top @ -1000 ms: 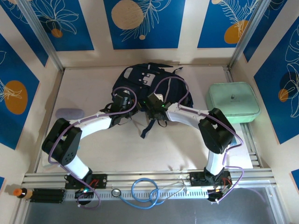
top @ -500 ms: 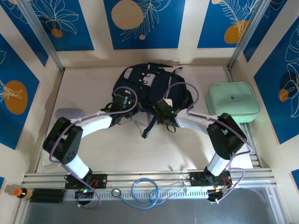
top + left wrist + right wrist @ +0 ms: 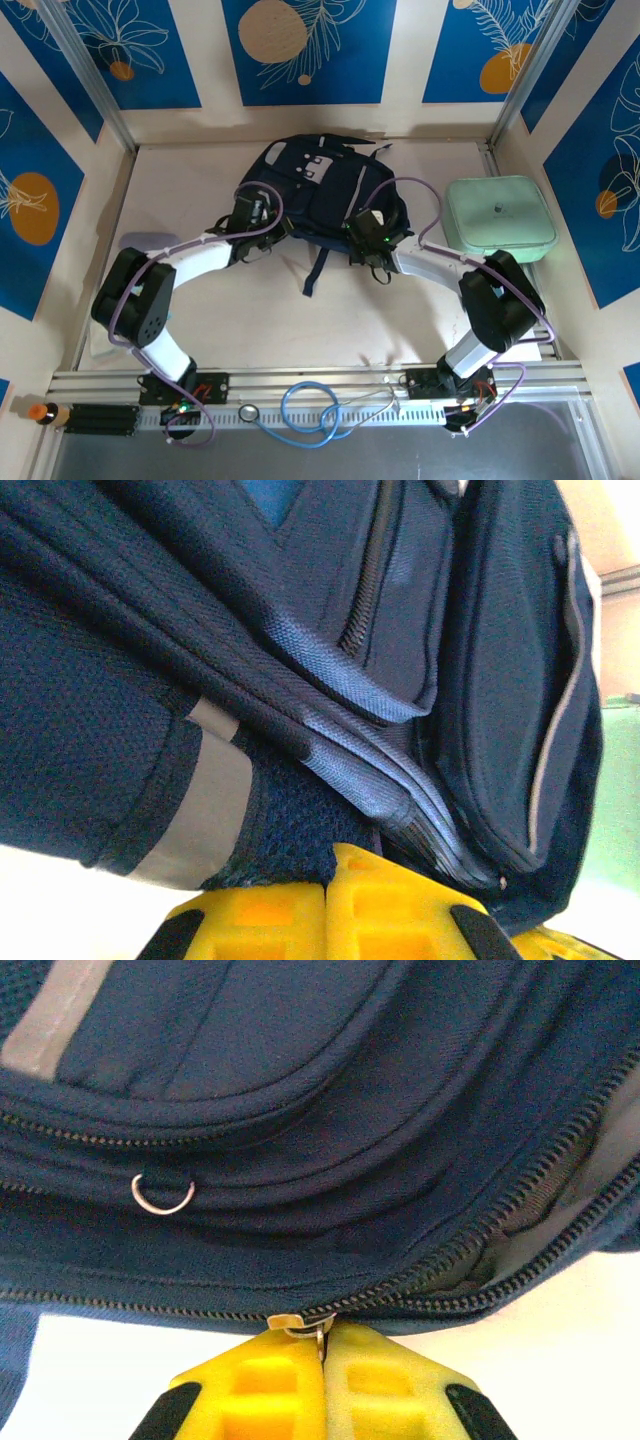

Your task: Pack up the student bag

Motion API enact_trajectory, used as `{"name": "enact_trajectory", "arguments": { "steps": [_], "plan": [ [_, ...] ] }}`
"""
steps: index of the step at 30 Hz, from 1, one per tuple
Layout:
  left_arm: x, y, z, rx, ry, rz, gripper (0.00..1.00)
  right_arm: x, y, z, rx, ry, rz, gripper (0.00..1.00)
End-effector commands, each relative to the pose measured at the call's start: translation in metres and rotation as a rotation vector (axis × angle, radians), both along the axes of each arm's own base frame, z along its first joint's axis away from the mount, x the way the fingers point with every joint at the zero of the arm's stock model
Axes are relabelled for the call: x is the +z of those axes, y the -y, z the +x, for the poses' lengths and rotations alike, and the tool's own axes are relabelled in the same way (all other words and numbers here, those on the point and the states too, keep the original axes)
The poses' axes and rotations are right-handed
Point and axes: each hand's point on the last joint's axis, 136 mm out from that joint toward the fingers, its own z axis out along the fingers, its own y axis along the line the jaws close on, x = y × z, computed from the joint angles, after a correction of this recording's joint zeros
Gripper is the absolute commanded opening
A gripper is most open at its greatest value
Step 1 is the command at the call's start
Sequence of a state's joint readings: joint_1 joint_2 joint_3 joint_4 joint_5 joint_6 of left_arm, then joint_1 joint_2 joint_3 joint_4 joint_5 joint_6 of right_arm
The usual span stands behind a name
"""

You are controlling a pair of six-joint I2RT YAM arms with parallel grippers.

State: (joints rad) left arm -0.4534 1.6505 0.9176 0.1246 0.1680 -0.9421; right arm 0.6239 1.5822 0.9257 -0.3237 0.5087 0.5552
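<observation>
At the far middle of the table [image 3: 200,310] lies the student bag [image 3: 320,180]; its zip runs sideways along the near edge, right at the right gripper [image 3: 324,1338], which pinches the zip pull [image 3: 298,1322] tight; the left gripper [image 3: 330,865] is clamped on bag cloth; since a second ago the right arm slid rightward and squeezed closed.

Right tool [image 3: 324,1348] pinched on zipper pull [image 3: 300,1322] at 6 o'clock, navy student bag [image 3: 300,1080] above, metal ring [image 3: 162,1196] at 9 o'clock
</observation>
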Motion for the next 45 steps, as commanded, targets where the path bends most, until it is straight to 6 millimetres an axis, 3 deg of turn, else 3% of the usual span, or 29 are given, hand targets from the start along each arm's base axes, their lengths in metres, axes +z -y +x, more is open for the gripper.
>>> {"name": "enact_trajectory", "arguments": {
  "steps": [1,6,9,13,16,20,25,30,36,45],
  "plan": [
    [0.006,-0.026,0.026,0.028,0.034,0.036,0.00,0.006,-0.031,-0.001,0.154,-0.020,0.055,0.00],
    [-0.001,-0.058,0.035,0.017,-0.003,0.084,0.23,0.013,-0.092,-0.008,0.312,-0.038,0.151,0.00],
    [-0.009,-0.085,0.029,0.040,-0.048,0.136,0.36,0.015,-0.129,-0.012,0.370,-0.066,0.230,0.00],
    [-0.011,-0.113,0.014,0.099,-0.079,0.156,0.45,0.020,-0.172,-0.016,0.421,-0.101,0.311,0.00],
    [-0.011,-0.116,-0.001,0.124,-0.094,0.130,0.50,0.020,-0.197,-0.016,0.453,-0.112,0.323,0.00],
    [-0.018,-0.104,-0.016,0.136,-0.134,-0.001,0.52,0.023,-0.219,-0.013,0.471,-0.125,0.361,0.00],
    [-0.025,-0.084,-0.018,0.131,-0.153,-0.158,0.52,0.027,-0.233,-0.012,0.497,-0.127,0.384,0.00],
    [-0.027,-0.066,-0.013,0.118,-0.167,-0.231,0.52,0.027,-0.234,-0.015,0.504,-0.139,0.391,0.00],
    [-0.036,-0.059,-0.010,0.129,-0.180,-0.250,0.51,0.026,-0.232,-0.017,0.493,-0.148,0.390,0.00],
    [-0.055,-0.057,-0.017,0.179,-0.235,-0.252,0.41,0.018,-0.224,-0.019,0.456,-0.162,0.355,0.00]
  ]
}}
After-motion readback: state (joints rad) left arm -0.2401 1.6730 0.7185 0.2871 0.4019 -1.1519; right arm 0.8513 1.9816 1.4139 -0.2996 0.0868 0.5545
